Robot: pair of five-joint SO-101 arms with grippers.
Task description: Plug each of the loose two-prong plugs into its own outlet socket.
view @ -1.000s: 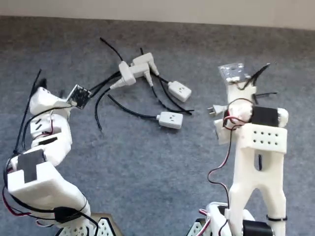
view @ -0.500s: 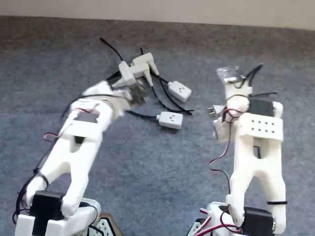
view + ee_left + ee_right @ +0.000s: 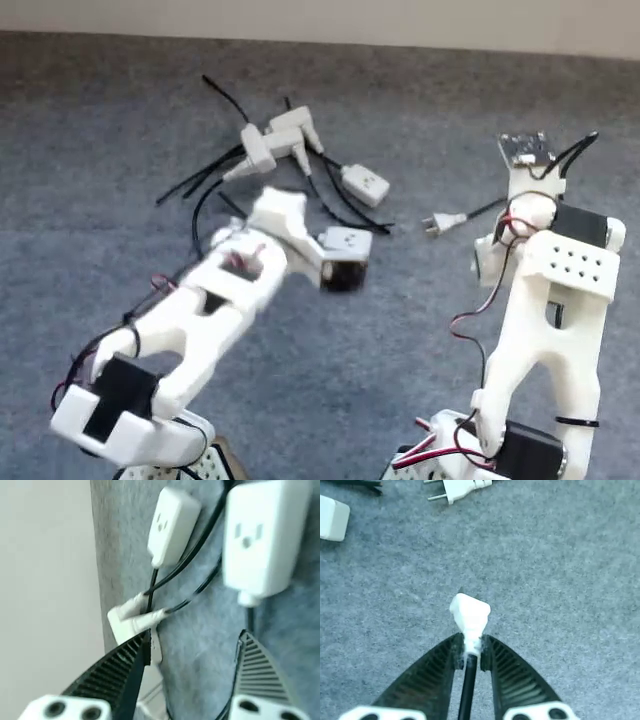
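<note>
Two grippers, two different states. The right gripper (image 3: 471, 639) is clamped on the neck of a white two-prong plug (image 3: 470, 611) and holds it over the carpet (image 3: 560, 555), well apart from any socket. The left gripper (image 3: 195, 637) has its jaws apart, and the near outlet socket (image 3: 260, 540) lies just ahead of them, not gripped. We judge the task as partly done, because we see plugs sitting in sockets in the heap at the back. A second socket (image 3: 365, 182) lies beyond. One loose plug (image 3: 445, 222) lies beside the right arm, and more white plugs (image 3: 272, 145) lie heaped with black cables farther back. The surface is grey carpet, and a pale wall (image 3: 400, 15) closes it behind.
</note>
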